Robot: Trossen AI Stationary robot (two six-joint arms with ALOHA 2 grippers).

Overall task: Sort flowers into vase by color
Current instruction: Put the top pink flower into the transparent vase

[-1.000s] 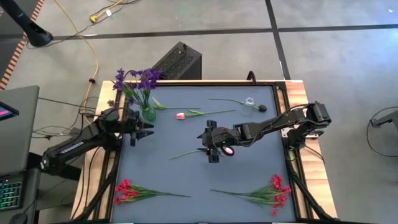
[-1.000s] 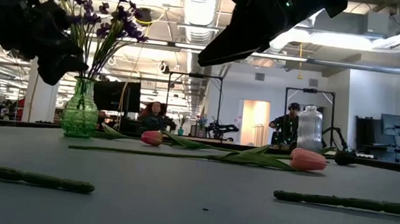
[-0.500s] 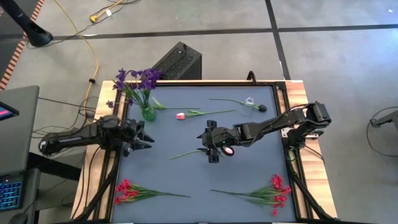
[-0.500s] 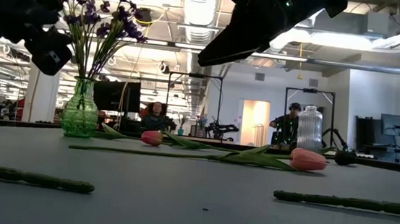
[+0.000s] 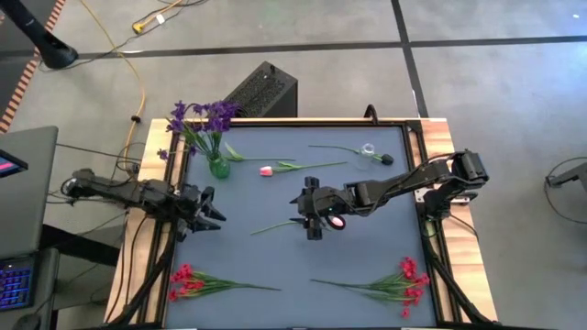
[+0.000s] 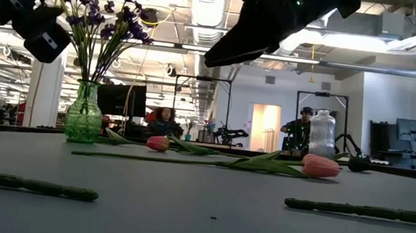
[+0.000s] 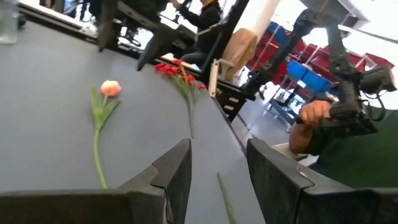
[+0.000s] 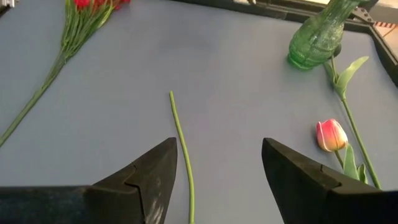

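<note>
A green vase (image 5: 217, 167) of purple flowers (image 5: 204, 115) stands at the table's far left. One pink tulip (image 5: 267, 170) lies beside it. A second tulip (image 5: 337, 221) lies mid-table, its stem (image 8: 181, 142) running between the fingers of my open right gripper (image 5: 309, 211), which hovers above it without touching. Red sprays lie near left (image 5: 186, 278) and near right (image 5: 409, 279). My left gripper (image 5: 207, 214) is open and empty at the left edge, nearer than the vase.
A clear glass vase (image 5: 368, 148) stands at the far right with a dark-headed flower beside it. The low view shows two stems (image 6: 28, 185) (image 6: 362, 211) lying close in front. People sit in the room beyond the table.
My left gripper has drawn back from beside the green vase toward the table's near-left edge, its arm folding out to the left, and it has risen. The right arm and the flowers have kept still.
</note>
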